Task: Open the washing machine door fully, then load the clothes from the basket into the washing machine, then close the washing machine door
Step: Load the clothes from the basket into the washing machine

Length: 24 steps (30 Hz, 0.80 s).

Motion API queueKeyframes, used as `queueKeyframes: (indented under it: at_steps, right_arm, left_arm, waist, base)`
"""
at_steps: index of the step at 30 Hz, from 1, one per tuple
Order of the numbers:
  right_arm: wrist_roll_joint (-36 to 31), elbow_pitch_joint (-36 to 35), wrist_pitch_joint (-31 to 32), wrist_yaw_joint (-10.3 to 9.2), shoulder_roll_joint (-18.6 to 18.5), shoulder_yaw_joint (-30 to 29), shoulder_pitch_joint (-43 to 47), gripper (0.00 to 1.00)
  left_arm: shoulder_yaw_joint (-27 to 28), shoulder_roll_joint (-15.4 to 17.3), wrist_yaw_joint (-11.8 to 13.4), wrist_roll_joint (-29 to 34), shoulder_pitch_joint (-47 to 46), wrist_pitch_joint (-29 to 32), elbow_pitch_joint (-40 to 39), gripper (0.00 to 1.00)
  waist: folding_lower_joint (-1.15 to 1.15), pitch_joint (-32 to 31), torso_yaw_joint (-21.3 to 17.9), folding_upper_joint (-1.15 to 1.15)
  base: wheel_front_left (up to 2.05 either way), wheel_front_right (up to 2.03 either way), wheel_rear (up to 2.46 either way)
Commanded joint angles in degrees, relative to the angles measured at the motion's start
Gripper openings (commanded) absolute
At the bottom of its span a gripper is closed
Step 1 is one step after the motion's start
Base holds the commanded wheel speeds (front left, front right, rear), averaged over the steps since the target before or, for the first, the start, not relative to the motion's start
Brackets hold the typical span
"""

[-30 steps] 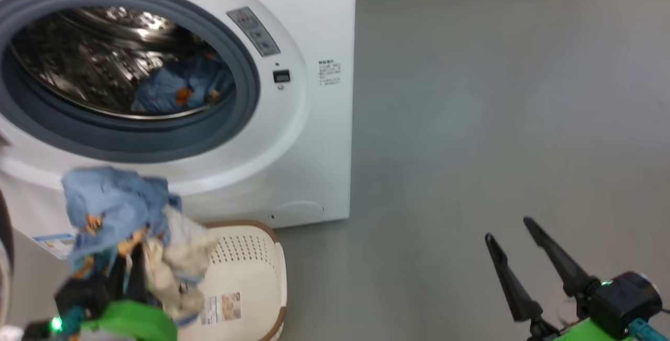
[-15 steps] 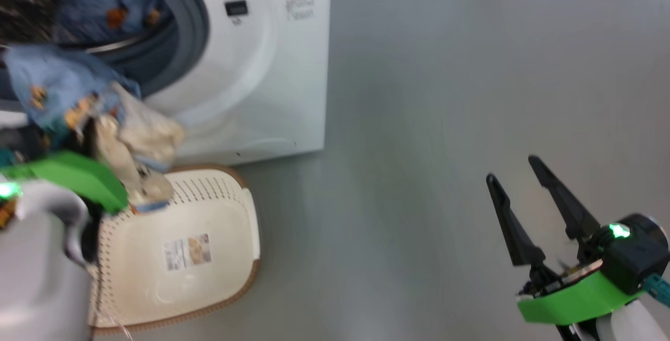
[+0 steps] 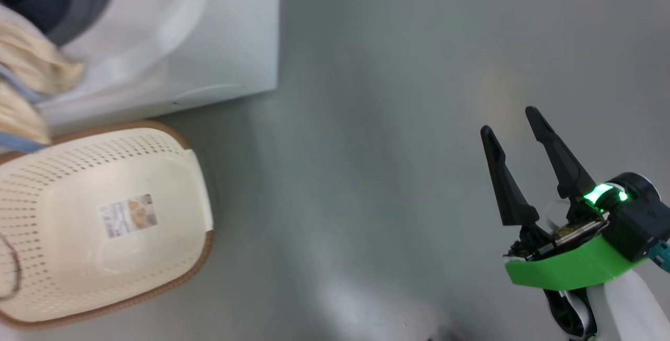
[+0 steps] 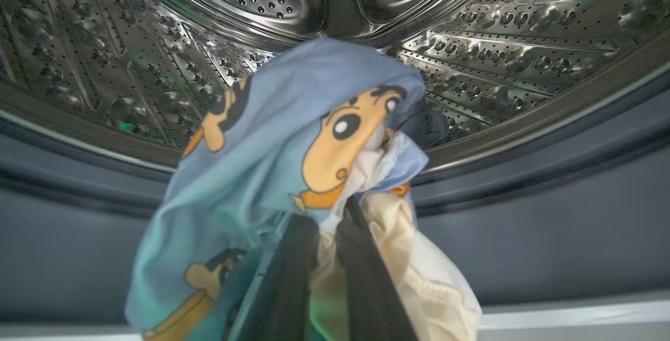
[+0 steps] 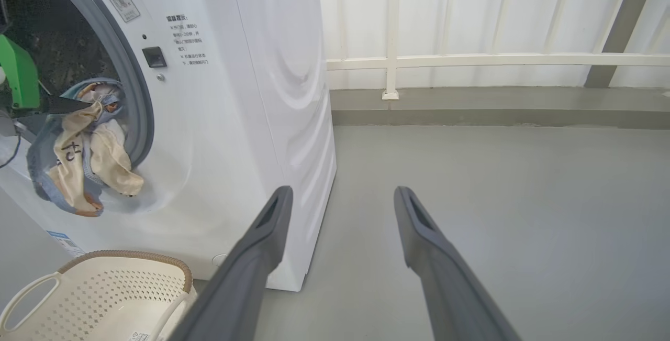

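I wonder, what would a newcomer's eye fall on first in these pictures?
The blue cartoon-print clothes, pinched in the left gripper at the mouth of the drum. Then the cream basket on the floor beside the washing machine, and the open right gripper over that floor.

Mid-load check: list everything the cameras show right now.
washing machine: one, white, behind the basket.
drum: one, steel, inside it.
seal: one, grey-blue, around the drum mouth.
basket: one, cream, on the floor.
label: one, pale, inside the basket.
clothes: at least two, light blue and cream, at the drum mouth.
railing: one, white, beyond the machine.
left gripper: one, dark, shut on the clothes.
right gripper: one, dark, open above the floor.
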Motion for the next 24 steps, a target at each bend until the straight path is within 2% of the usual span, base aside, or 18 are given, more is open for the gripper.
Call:
queueKeyframes:
  at_steps: [1, 4, 8, 10, 18, 21, 24]
  right_arm:
    - [0.34, -1.55, -0.26, 0.09, -0.01, 1.08, -0.40, 1.00]
    - [0.75, -1.61, -0.26, 0.09, 0.87, 1.77, -1.53, 1.00]
    - [1.12, -1.59, -0.26, 0.09, 1.66, 2.50, -2.62, 1.00]
    - [1.32, -1.70, -0.26, 0.09, 1.61, 3.37, -3.14, 1.00]
    - [1.82, -1.66, -0.26, 0.09, 1.73, 3.73, -3.42, 1.00]
    - [1.91, -1.55, -0.26, 0.09, 1.57, 3.72, -3.47, 1.00]
    - [1.90, -1.48, -0.26, 0.09, 1.32, 3.81, -3.49, 1.00]
  left_arm:
    - [0.80, 4.72, -0.60, 0.53, -2.87, 1.25, -2.38, 0.00]
    - [0.44, 7.81, -0.85, 1.41, -7.05, 2.25, -4.80, 0.00]
    - [0.10, 10.50, -0.81, 3.06, -10.64, 0.11, -6.38, 0.00]
    - [-0.13, 11.72, -0.63, 4.28, -11.98, -2.55, -6.93, 0.00]
    - [0.16, 14.01, 4.08, 9.49, -16.59, -19.36, -7.77, 0.00]
    - [-0.54, 14.01, 6.01, 11.54, -17.92, -24.89, -6.89, 0.00]
    - [-0.76, 13.10, 6.46, 11.39, -18.89, -26.70, -4.79, 0.00]
  waist:
    - [-0.01, 4.14, -3.78, 0.00]
    - [-0.01, 6.37, -5.65, 0.00]
    - [-0.01, 8.34, -7.49, 0.00]
    - [-0.01, 9.06, -8.25, 0.00]
    - [-0.01, 10.96, -9.19, 0.00]
    - [-0.01, 11.43, -8.93, 0.00]
    - [-0.01, 11.60, -8.47, 0.00]
  base:
    - [0.00, 0.00, 0.00]
    - [0.00, 0.00, 0.00]
    - [0.00, 0.00, 0.00]
    - [0.00, 0.00, 0.00]
    - [0.00, 0.00, 0.00]
    - [0.00, 0.00, 0.00]
    - [0.00, 0.00, 0.00]
